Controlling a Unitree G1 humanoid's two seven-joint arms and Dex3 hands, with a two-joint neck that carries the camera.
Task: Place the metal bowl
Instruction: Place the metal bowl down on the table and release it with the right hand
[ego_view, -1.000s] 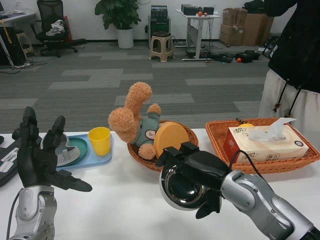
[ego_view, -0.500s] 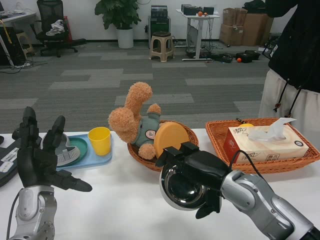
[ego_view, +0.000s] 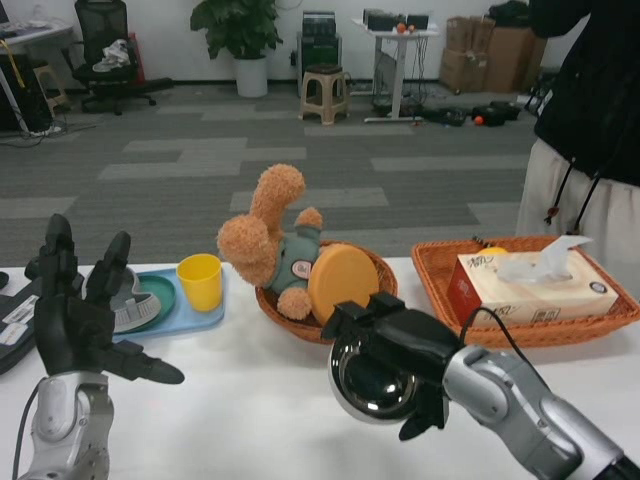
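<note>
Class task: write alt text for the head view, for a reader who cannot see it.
The robot's right hand holds a shiny metal bowl above the white table; its left hand is raised, fingers spread. Behind, a round basket holds a teddy bear.

Bare white table (ego_view: 250, 400) lies open in front of the round wicker basket (ego_view: 300, 325). Behind it the basket with teddy bear (ego_view: 265, 240) blocks; left stands the blue tray (ego_view: 190, 318), right the rectangular basket (ego_view: 530, 330) holding the tissue box (ego_view: 530, 285).

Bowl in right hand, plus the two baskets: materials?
Metal bowl: polished metal, probably steel; mirror reflections inside. Round basket and rectangular basket: woven wicker or rattan, orange-brown, weave visible; could be an imitation. Right hand grips the bowl.
</note>
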